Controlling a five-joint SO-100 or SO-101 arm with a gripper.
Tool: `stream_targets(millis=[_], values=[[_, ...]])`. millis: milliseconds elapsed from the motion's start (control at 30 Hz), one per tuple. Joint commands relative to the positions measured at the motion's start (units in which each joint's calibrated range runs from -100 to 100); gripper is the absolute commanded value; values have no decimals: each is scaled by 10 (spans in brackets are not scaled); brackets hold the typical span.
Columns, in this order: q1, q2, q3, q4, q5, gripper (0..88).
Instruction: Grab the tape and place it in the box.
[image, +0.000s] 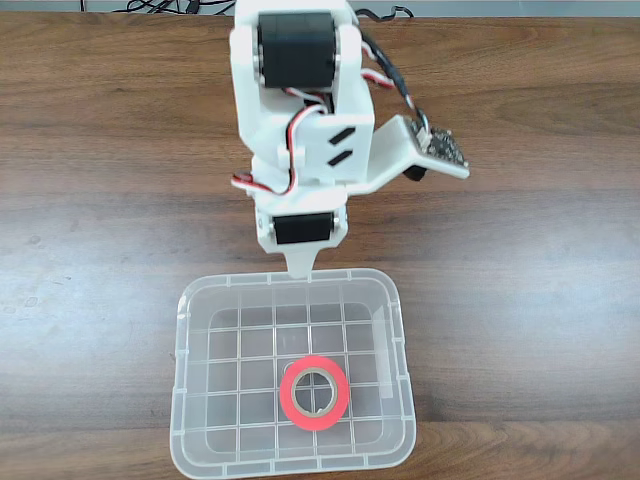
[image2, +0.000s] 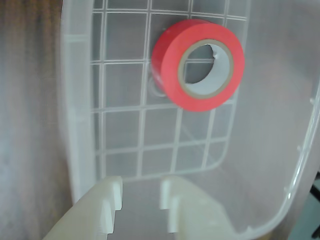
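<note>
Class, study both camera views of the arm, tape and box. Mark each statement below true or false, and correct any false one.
1. The tape lies flat inside the box. True.
2. The gripper is clamped on the tape. False: its fingers are open and empty, apart from the tape.
3. The box is opaque blue. False: it is clear, with a grid-patterned bottom.
4. The box stands on a wooden table. True.
5. The tape is green. False: it is red with a pale core.

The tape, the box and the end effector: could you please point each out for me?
tape (image: 290, 398): fixed view, red band, left side.
box (image: 190, 400): fixed view, left wall.
end effector (image2: 142, 197): wrist view, gap between the white fingertips.
</note>
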Motion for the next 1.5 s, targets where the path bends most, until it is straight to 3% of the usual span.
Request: stream_targets(millis=[0,167,567,1100,1467], values=[[7,-167,-35,43,-7,12],[4,-283,66,43,-4,12],[4,-631,526,39,-5,13],[4,-1028,1207,-268,-4,13],[10,-1257,1449,-288,-8,12]])
